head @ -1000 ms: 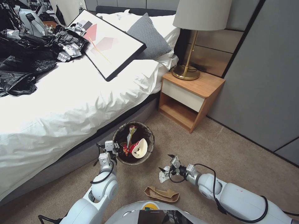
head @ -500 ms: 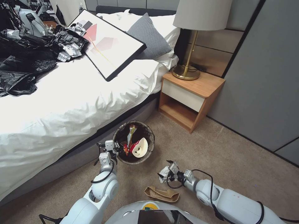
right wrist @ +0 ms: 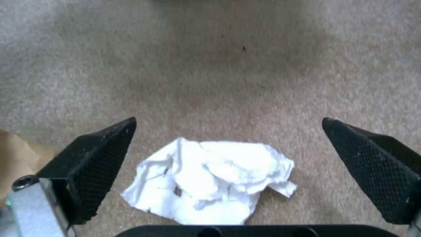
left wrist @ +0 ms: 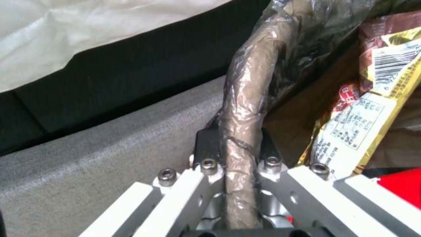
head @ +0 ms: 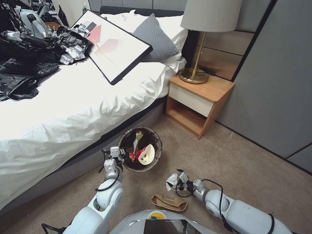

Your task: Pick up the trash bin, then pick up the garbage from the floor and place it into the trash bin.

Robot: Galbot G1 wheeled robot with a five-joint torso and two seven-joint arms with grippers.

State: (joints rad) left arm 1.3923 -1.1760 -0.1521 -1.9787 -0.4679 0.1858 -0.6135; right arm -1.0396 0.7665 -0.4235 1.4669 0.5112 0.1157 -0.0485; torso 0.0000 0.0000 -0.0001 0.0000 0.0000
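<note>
The trash bin (head: 157,140), a round bucket lined with a dark bag, hangs just off the carpet beside the bed. My left gripper (head: 120,152) is shut on its near rim; in the left wrist view the bag-wrapped rim (left wrist: 245,105) runs between the closed fingers of the left gripper (left wrist: 235,146). Inside lie a red-and-white paper cup (head: 146,154) and a yellow wrapper (left wrist: 364,128). My right gripper (head: 175,182) is open, low over a crumpled white paper scrap (head: 171,182). The scrap (right wrist: 210,181) lies on the carpet between the two black fingers (right wrist: 98,158). A flat brown paper bag (head: 169,203) lies nearer me.
The bed (head: 71,107) with its grey base runs along the left, carrying black plastic sheets (head: 26,61) and a framed picture (head: 113,45). A wooden nightstand (head: 198,100) with a lamp (head: 195,73) stands behind the bin. A grey wall (head: 276,81) bounds the right; open carpet lies before it.
My right arm has drawn back toward me and lowered, bringing its open fingers down around the white scrap. The left gripper and the bin have hardly moved.
</note>
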